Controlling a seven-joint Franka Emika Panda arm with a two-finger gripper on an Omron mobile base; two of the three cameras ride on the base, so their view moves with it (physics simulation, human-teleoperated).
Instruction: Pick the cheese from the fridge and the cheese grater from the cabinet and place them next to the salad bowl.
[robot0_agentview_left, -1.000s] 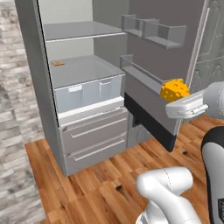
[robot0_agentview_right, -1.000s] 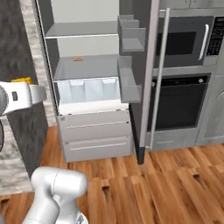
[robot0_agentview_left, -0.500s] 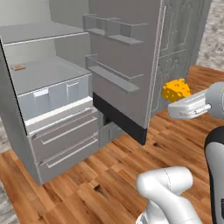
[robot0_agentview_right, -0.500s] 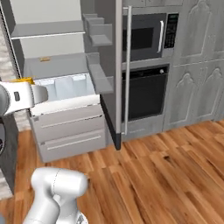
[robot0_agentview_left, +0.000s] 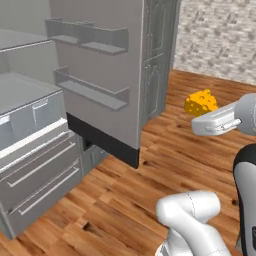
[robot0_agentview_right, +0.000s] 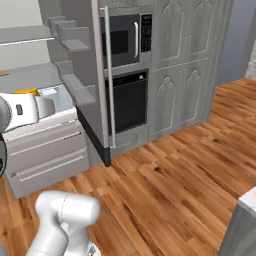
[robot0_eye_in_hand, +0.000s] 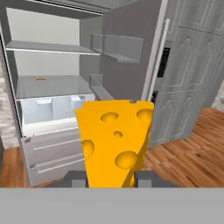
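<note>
Beside the open fridge (robot0_eye_in_hand: 52, 87), its shelves bare but for a small flat item, the gripper (robot0_eye_in_hand: 111, 178) clamps the cheese (robot0_eye_in_hand: 116, 140).

no readable text, no labels, no brands, no numbers on anything

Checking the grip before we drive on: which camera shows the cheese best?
The hand view: the cheese stands large and close, holes plain, clamped between the jaws. The left base view shows it small above the gripper. The right base view gives a yellow sliver behind the hand.
</note>
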